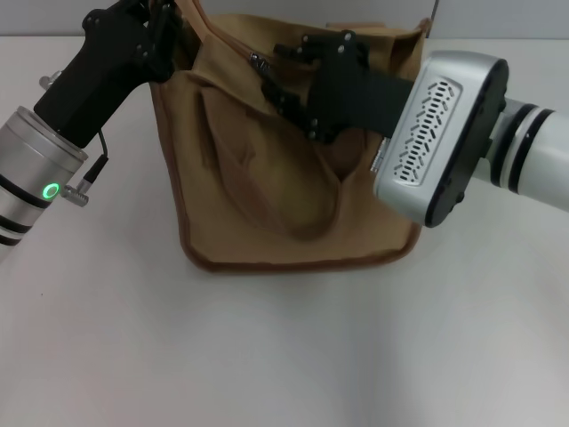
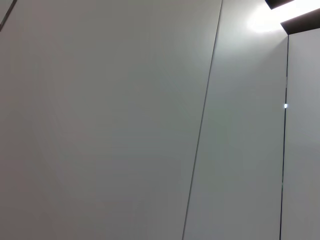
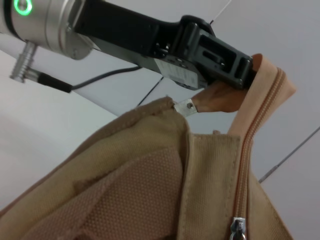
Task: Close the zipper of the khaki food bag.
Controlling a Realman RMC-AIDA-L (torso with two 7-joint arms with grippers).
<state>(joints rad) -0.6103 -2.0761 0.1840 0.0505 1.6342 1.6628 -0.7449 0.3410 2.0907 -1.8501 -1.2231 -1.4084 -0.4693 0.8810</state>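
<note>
Bag: the khaki food bag [image 1: 267, 187] stood on the white table [image 1: 284, 356], front face toward the camera, one looped handle [image 1: 307, 227] hanging down its front panel.

Left gripper: up at the bag's far left top corner, the left gripper [image 1: 164, 40] sat black and compact; in the right wrist view the left gripper [image 3: 245, 75] was clamped on the end of the zipper tape, jaws together on the cloth and pulling it up taut.

Zipper: from those jaws the zipper [image 3: 255, 135] ran straight back down the bag's top edge, teeth joined along the stretch nearest the left jaws.

Pull tab: the silver pull tab [image 3: 236, 227] sat lower on that line, well away from the left jaws; in the head view a small metal glint [image 1: 259, 62] showed just beside the right fingertips.

Right gripper: the right gripper [image 1: 283, 84] reached in over the bag's top opening, fingers [image 1: 271, 89] spread apart and hovering at the zipper line; whether they touched the tab could not be told.

Strap tip: a small metal strap end [image 3: 185, 106] lay just below the left jaws, touching the bag's top edge.

Left wrist view: only plain grey wall panels [image 2: 110, 120].

Writing: none readable anywhere on bag or arms; a green ring light [image 1: 52, 189] glowed on the left arm.
</note>
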